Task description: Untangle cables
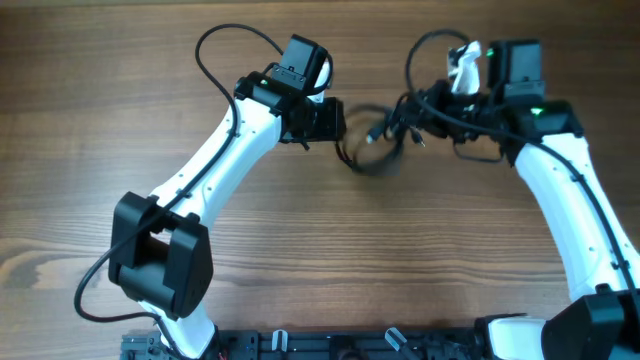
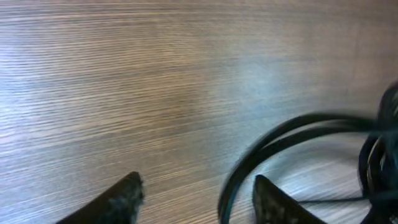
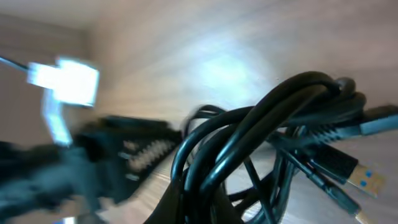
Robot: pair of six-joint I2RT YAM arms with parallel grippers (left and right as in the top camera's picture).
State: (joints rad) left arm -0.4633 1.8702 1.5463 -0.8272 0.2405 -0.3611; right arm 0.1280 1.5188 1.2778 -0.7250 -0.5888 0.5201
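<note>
- Wood-grain table (image 1: pixel 300 250) under everything; brown, grain running left to right.
- Far centre of the table: cables (image 1: pixel 378 150), thin black cords in a tangled clump of loops, lying between the two grippers.
- Left gripper (image 2: pixel 198 183): just left of the clump, jaws parted to a middling width, clamping nothing, tips well above the wood.
- Left wrist view: doubled black loop of the cables curving in from the right and passing down between the fingertips, close to the right-hand one. Touching or not, cannot tell; too blurred.
- Right gripper (image 1: pixel 428 108): at the right side of the clump, pinched tight on the cables.
- Right wrist view: several strands bunched together, rising from the bottom centre of the frame and arching over to the right.
- USB plug (image 3: pixel 367 177): metal shell, blue insert, sticking out at the right of the bunch. Second, smaller plug end just below it, blurred.
- Left of that same view: other arm's gripper, dark and smeared, beyond the bunch.
- Arm wiring (image 1: pixel 225 40): thicker black wire looping over the left arm, apart from the clump.
</note>
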